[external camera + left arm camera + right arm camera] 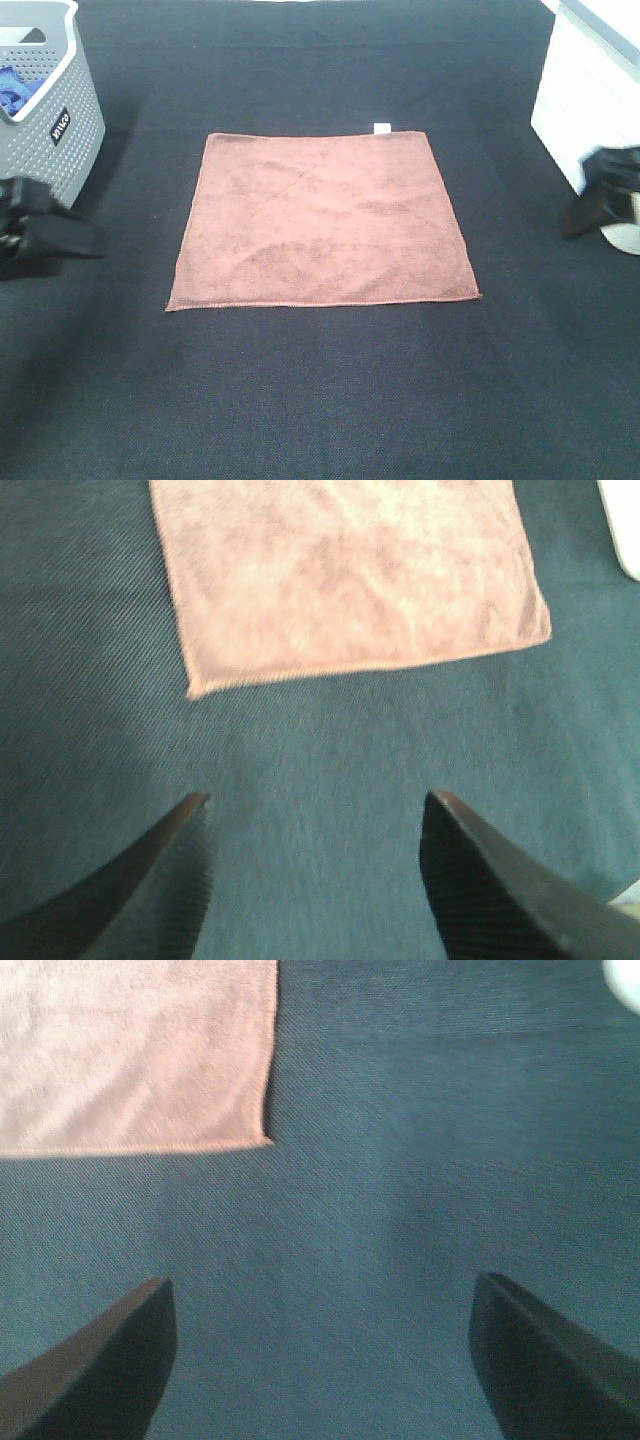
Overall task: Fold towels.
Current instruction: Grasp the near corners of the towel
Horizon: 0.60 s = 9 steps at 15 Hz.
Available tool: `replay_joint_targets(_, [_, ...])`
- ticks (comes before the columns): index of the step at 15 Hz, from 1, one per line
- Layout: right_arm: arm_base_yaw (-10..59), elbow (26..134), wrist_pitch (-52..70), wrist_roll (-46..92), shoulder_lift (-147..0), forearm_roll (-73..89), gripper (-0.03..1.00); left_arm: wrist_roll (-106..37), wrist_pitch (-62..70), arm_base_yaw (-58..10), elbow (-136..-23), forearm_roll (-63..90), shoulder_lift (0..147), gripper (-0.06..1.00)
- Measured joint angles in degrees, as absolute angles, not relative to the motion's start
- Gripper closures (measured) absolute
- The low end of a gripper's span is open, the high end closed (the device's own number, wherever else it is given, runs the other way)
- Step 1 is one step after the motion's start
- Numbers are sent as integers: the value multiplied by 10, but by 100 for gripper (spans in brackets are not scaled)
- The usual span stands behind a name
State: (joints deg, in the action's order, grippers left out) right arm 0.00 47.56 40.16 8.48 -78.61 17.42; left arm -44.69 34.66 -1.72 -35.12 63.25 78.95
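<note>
Exterior high shows the towel (322,220) lying flat and unfolded on the dark mat (320,400). My left gripper (318,797) and right gripper (322,1280) hover empty, jaws wide, each facing a near corner, probably staged to pinch those corners.

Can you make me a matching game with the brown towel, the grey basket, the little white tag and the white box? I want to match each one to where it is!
Things:
1. reddish-brown square microfibre towel
2. grey perforated plastic basket
3. small white fabric tag
4. white box

Places:
A. on the towel's far edge
B. at the far right of the black table cover
C. spread flat in the middle
D. at the far left of the table cover

Right pairs: 1-C, 2-D, 3-A, 4-B.
</note>
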Motion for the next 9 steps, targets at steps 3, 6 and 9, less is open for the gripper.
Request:
replay_joint_targets(3, [0, 511, 400, 136, -867, 249, 21, -468, 351, -17, -400, 653, 873, 36])
replay_joint_targets(6, [0, 552, 404, 213, -956, 324, 21, -473, 350, -26, -454, 656, 957, 36])
replay_joint_targets(9, [-2, 586, 405, 243, -1021, 340, 21, -474, 334, -50, -499, 656, 1023, 35])
